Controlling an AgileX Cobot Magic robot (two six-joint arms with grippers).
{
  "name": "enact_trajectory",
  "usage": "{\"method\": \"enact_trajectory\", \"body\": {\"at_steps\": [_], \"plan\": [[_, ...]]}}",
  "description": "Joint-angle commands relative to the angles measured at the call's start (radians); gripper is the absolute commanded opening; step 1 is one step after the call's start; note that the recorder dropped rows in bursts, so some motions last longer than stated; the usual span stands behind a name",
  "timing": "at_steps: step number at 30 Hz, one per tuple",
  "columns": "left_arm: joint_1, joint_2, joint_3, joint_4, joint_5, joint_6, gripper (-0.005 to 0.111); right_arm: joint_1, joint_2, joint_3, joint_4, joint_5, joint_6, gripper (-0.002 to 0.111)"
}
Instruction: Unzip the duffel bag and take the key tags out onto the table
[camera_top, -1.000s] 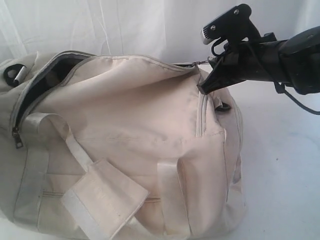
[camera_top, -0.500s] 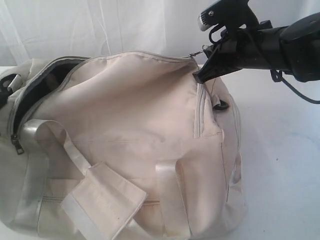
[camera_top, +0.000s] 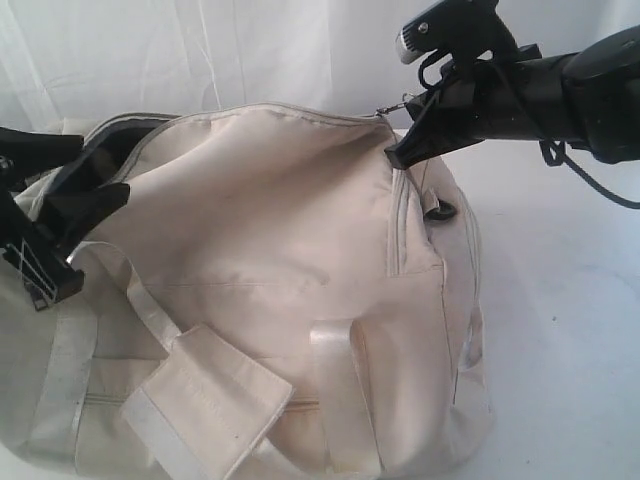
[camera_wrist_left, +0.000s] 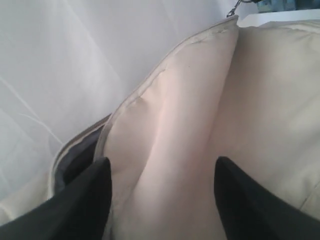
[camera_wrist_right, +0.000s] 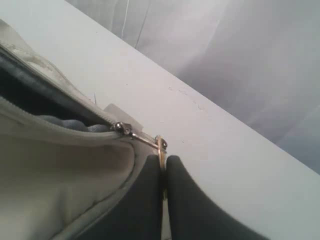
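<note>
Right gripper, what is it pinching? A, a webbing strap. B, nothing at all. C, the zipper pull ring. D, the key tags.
C: the right wrist view shows the right gripper shut on the metal zipper pull ring at the end of the duffel bag zipper.

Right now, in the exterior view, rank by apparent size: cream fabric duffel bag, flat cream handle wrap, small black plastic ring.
Largest to smallest:
cream fabric duffel bag
flat cream handle wrap, nearer the camera
small black plastic ring
</note>
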Motion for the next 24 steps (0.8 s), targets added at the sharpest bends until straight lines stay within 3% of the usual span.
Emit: {"method": "enact_trajectory", "body": {"at_steps": [1,8,14,20,24], "plan": [[-0.001,0.106,-0.043,-0.039,-0.124,0.016,0.063,-0.01,-0.012,-0.011,0.01,-0.012,-0.01,0.0],[-0.115,0.257,-0.229,-0.032,-0.102,0.016,0.063,-0.01,-0.012,-0.011,0.01,-0.012,-0.01,0.0],[-0.249,0.395,-0.366,-0.032,0.05,-0.007,0.063,-0.01,-0.012,-0.011,0.01,-0.012,-0.01,0.0],[-0.291,0.488,-0.456,-0.041,0.167,-0.007,0.063,-0.01,-0.012,-0.011,0.01,-0.008,-0.01,0.0],[-0.291,0.528,-0.497,-0.047,0.177,-0.007,0.063,-0.01,-0.012,-0.011,0.01,-0.008,-0.01,0.0]]}}
